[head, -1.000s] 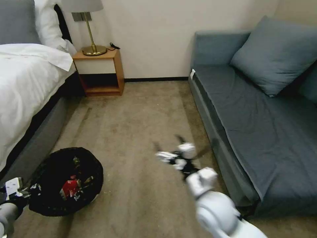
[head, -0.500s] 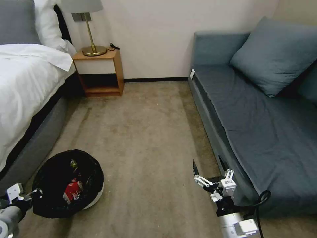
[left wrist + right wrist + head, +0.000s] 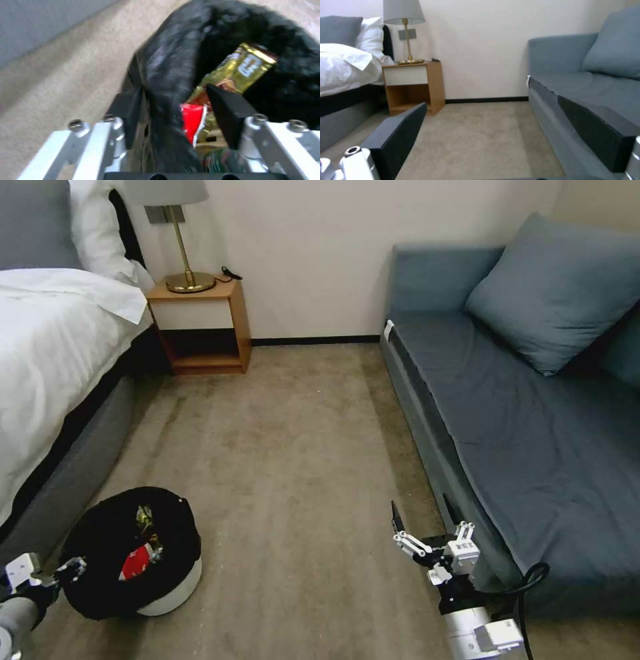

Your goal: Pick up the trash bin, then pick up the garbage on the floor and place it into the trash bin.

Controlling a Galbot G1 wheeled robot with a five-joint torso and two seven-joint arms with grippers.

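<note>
The left gripper (image 3: 67, 567) sits at the lower left corner of the head view, low over the carpet (image 3: 287, 447) beside the bed (image 3: 47, 353). Its fingers (image 3: 226, 112) straddle the near rim of the trash bin (image 3: 170, 593), one outside the wall and one inside, opening to let go of the black bag (image 3: 173, 75) that drapes over the rim.

The trash bin stands on the carpet near the foot of the bed frame, white wall showing under the bag. Inside it, the left wrist view shows a red snack packet (image 3: 193, 122) lying against a gold wrapper (image 3: 240, 70), both just beside the inner finger. Other contents beneath them cannot be made out.

At the far edge of the carpet, a wooden nightstand (image 3: 200, 323) stands against the wall with a brass lamp (image 3: 183, 240) on top.

The right gripper (image 3: 427, 517) hangs above the carpet close to the front edge of the grey sofa (image 3: 533, 447), pointing toward the far wall. Its fingers (image 3: 600, 127) are spread wide with nothing between them. A grey cushion (image 3: 560, 287) rests at the sofa's back corner.
</note>
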